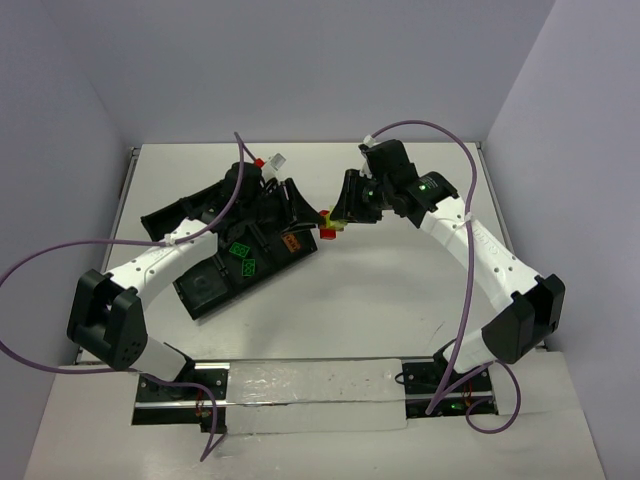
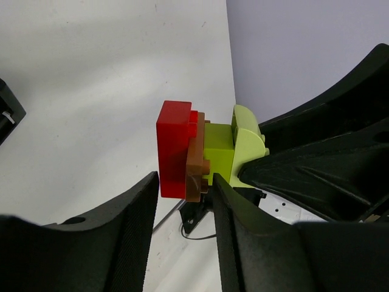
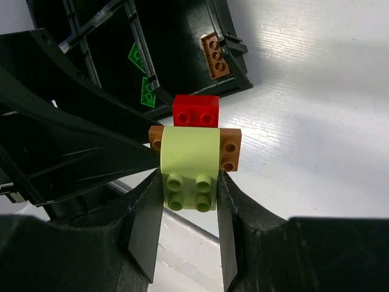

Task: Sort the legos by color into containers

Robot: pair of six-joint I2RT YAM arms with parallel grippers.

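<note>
We are holding the lego cluster (image 1: pixel 328 226), red on orange on yellow-green, above the surface (image 1: pixel 380 300), just at 3 o'clock of the tray (image 1: pixel 205 290). Our right claw (image 3: pixel 189 188), at its 2 o'clock, is clamping the yellow-green brick (image 3: pixel 189 152). Our left claw (image 2: pixel 182 182), at 9 o'clock, is still closing on the red-orange end.

The left arm (image 1: pixel 150 258) stretches from the lower left up to the middle of the frame. The right arm (image 1: pixel 480 245) bends up from the lower right and reaches left. Their tips meet in the middle. The right pincer (image 3: pixel 189 182) squeezes the lego stack (image 3: pixel 194 137). The left pincer (image 2: pixel 182 182) has its fingers (image 2: pixel 127 225) snug beside that stack; I can't tell if it grips.
</note>
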